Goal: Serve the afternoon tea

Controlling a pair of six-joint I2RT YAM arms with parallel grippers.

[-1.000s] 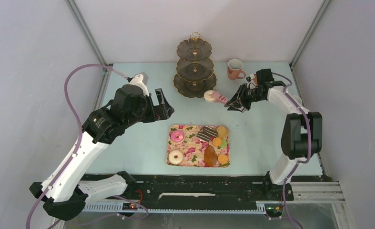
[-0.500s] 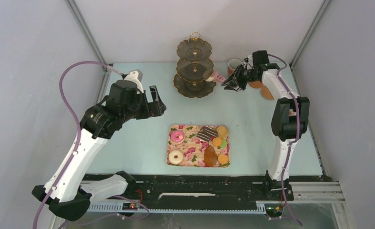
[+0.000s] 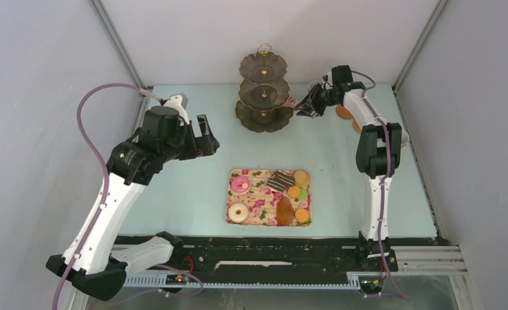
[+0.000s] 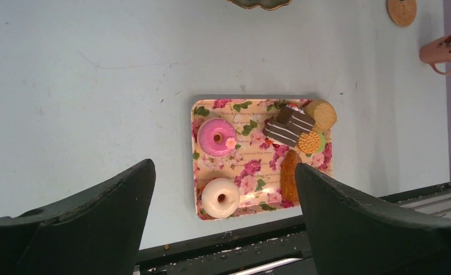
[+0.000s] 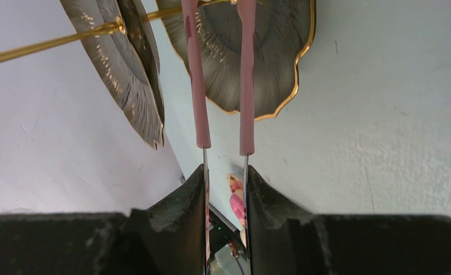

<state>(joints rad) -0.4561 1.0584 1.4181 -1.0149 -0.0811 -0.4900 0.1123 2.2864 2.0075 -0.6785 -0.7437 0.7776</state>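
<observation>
Tongs (image 5: 246,86) are clamped in my right end effector (image 5: 226,177), pink arms reaching ahead of it over the tiered stand (image 5: 280,63); I can't see their tips. My left end effector (image 4: 224,169) hangs wide open. In front of it, the floral tray (image 4: 251,172) carries the pink donut (image 4: 215,137), white donut (image 4: 220,197), chocolate slice (image 4: 289,126) and croissant (image 4: 289,180). The pink mug (image 4: 443,51) and a cork coaster (image 4: 402,10) lie ahead and right of it.

Tips of tongs (image 5: 195,86) past right wrist view's top edge; pink mug (image 4: 445,50) partly outside left wrist view.
</observation>
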